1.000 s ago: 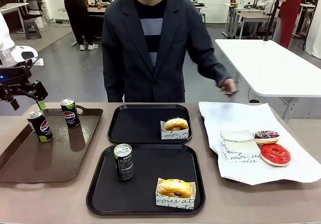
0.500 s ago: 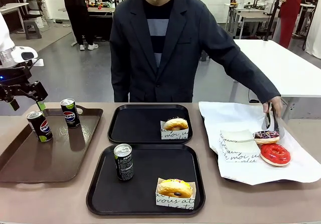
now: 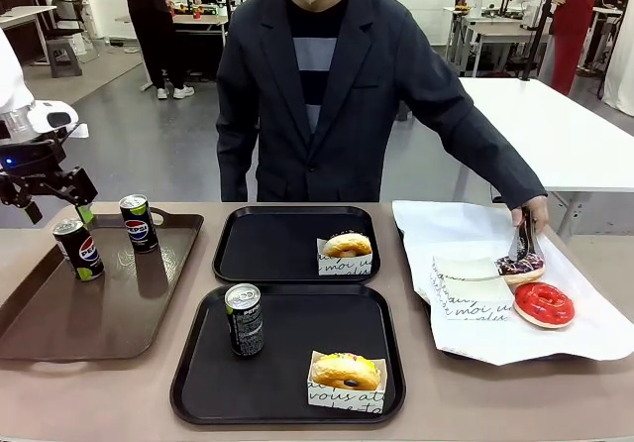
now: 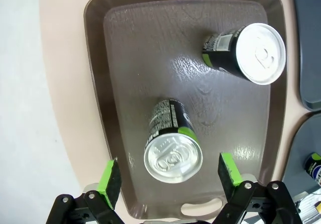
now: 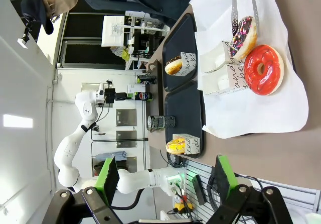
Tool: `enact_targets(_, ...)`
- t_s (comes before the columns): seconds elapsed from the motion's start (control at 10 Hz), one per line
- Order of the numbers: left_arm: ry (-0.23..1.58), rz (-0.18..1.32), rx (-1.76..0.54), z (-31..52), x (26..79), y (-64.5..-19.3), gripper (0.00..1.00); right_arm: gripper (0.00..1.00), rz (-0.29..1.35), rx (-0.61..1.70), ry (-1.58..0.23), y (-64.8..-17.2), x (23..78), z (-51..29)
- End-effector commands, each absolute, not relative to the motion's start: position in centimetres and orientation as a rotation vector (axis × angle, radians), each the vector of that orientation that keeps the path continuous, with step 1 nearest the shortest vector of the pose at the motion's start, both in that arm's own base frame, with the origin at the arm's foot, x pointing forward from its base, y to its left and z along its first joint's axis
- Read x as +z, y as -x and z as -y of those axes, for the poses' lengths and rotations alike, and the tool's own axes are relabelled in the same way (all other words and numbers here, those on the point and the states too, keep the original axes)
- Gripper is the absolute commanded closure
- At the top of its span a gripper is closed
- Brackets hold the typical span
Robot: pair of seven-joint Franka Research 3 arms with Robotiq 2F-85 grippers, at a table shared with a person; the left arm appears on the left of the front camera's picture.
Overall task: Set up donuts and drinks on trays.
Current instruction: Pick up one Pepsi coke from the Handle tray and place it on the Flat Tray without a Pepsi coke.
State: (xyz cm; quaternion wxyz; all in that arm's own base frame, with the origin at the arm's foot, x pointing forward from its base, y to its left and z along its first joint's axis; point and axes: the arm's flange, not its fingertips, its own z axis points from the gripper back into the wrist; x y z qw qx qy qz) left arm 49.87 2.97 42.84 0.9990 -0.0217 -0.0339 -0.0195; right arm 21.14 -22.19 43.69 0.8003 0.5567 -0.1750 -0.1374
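"The drinks, taking it from the left: where did they stand?"

"Two stood upright on the brown tray point(image 3: 59, 333), the nearer can point(image 3: 77, 249) and the farther can point(image 3: 139, 223). The left gripper point(image 3: 57, 210) hovered over the nearer can, jaws spread wide and empty. From the left wrist, that can's silver top lay between the green pads point(image 4: 109, 178), untouched. A third can point(image 3: 244, 319) was already on the near black tray point(image 3: 218, 383), along with the near sleeved donut point(image 3: 345, 371)."

"And the far black tray point(image 3: 258, 249)?"

"It carried the far sleeved donut point(image 3: 347, 246) but no drink. I judged the step in hand to be fetching that missing can. The gripper would need to drop squarely around the nearer can, close on its body, then lift it clear of the brown tray's rim."

"Further right?"

"Over the white paper point(image 3: 446, 226), the person's hand point(image 3: 536, 210) held tongs point(image 3: 522, 239) at a sprinkled chocolate donut point(image 3: 522, 264), just beside a red-iced donut point(image 3: 543, 303). The right gripper point(image 5: 165, 174) hung with its fingers wide apart, holding nothing."
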Motion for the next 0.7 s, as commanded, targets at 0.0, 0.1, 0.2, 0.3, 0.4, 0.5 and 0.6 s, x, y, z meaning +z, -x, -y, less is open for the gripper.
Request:
enact_targets(0.0,0.033,0.071,-0.021,-3.2,41.6,-50.5,0.00,0.00,0.386,-0.282,-1.207,-21.2,43.6,22.2)
enact_targets(0.1,0.031,0.077,-0.019,-3.2,41.2,-50.6,0.00,0.00,0.386,-0.282,-1.207,-21.2,43.6,22.2)
enact_targets(0.2,0.035,0.075,-0.015,-3.3,40.7,-50.6,0.00,0.00,0.386,-0.282,-1.207,-21.2,43.6,22.2)
enact_targets(0.3,0.039,0.063,-0.012,-3.3,40.1,-50.6,0.00,0.00,0.386,-0.282,-1.207,-21.2,43.6,22.2)
enact_targets(0.4,0.036,0.056,-0.017,-3.2,39.7,-50.5,0.00,0.00,0.386,-0.282,-1.207,-21.2,43.6,22.2)
enact_targets(0.5,0.033,0.052,-0.019,-3.1,39.4,-50.4,0.00,0.00,0.386,-0.282,-1.207,-21.2,43.6,22.2)
enact_targets(0.6,0.032,0.052,-0.010,-3.1,38.9,-50.2,0.00,0.00,0.386,-0.282,-1.207,-21.2,43.6,22.2)
